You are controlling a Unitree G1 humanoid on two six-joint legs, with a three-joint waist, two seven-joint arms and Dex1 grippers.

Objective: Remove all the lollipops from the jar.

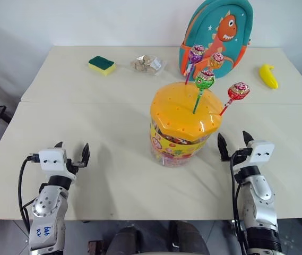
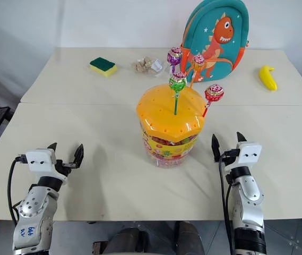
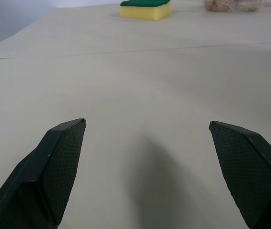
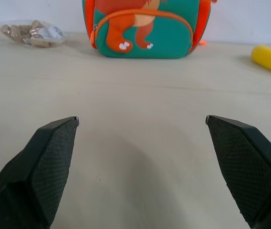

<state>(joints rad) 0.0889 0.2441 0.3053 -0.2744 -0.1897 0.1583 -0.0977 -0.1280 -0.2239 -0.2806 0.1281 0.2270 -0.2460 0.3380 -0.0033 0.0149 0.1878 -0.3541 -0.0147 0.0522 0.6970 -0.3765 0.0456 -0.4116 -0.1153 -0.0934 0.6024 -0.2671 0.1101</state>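
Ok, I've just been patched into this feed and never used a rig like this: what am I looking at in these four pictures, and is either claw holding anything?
It is a two-armed humanoid robot at a white table. The two wide pictures come from cameras in its head, looking down over its arms. The two close-ups come from cameras on each wrist, looking out between that claw's black fingers.

The left gripper and right gripper are both open and empty, on either side of the large clear plastic jar with a domed orange lid. Four small wrapped lollipops stand in the lid's holes: purple, orange-pink, green and red-pink.

Behind lie a yellow-and-green sponge, a clear bag of brown snacks, a teal dinosaur backpack and a yellow banana.
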